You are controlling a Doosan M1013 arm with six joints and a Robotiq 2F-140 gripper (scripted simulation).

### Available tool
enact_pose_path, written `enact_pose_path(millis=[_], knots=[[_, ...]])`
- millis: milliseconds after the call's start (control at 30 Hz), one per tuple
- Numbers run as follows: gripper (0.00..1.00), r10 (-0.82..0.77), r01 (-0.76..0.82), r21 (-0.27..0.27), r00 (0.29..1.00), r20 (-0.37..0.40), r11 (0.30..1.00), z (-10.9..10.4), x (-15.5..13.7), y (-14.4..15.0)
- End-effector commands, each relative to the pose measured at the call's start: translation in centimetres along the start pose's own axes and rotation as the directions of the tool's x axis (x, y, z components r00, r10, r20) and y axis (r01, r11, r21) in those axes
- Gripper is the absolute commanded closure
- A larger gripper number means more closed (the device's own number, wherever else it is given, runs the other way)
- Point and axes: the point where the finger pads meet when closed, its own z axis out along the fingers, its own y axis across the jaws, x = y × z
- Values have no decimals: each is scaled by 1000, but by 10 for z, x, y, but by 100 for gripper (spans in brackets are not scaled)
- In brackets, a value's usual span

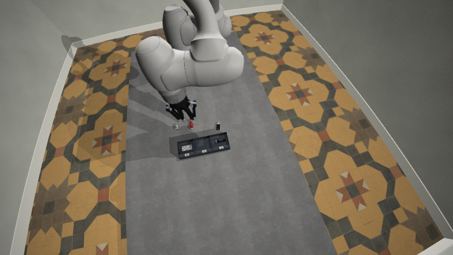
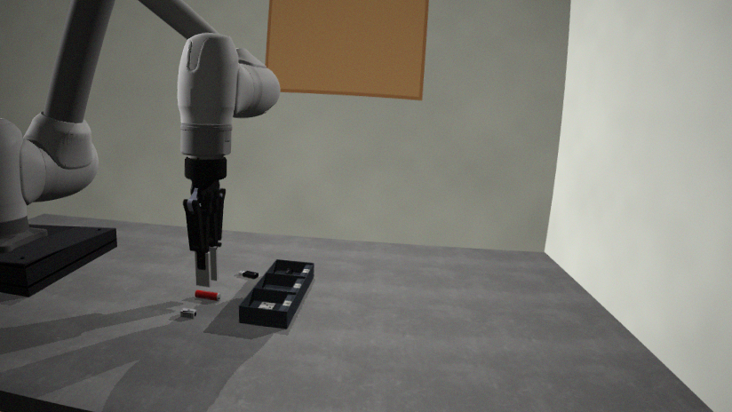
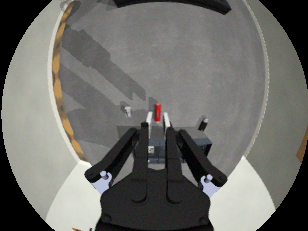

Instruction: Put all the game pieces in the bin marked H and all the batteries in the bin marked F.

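Note:
A red battery (image 1: 191, 124) lies on the grey table behind the black three-compartment bin tray (image 1: 203, 145); it also shows in the side view (image 2: 206, 295) and the wrist view (image 3: 158, 110). My gripper (image 2: 205, 279) hangs straight down just above the battery, its fingers a narrow gap apart and empty. It also shows in the top view (image 1: 187, 119). A small grey-white piece (image 1: 175, 127) lies left of the battery. A small black item (image 1: 217, 125) lies to its right. The tray's left compartment holds a white domino (image 1: 186, 147); the right one holds a dark item (image 1: 219, 140). The bin letters are too small to read.
The robot's black base (image 2: 45, 250) stands at the far left end of the table. The bin tray (image 2: 276, 298) sits close in front of the loose items. A patterned floor surrounds the table.

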Motion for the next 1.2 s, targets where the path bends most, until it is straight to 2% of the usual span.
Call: enact_pose_path(millis=[0, 100, 400, 767, 800, 1167], knots=[[83, 0, 0, 0, 1000, 0, 1000, 9, 0, 0], [83, 0, 0, 0, 1000, 0, 1000, 20, 0, 0], [83, 0, 0, 0, 1000, 0, 1000, 30, 0, 0], [83, 0, 0, 0, 1000, 0, 1000, 32, 0, 0], [95, 0, 0, 0, 1000, 0, 1000, 32, 0, 0], [95, 0, 0, 0, 1000, 0, 1000, 32, 0, 0]])
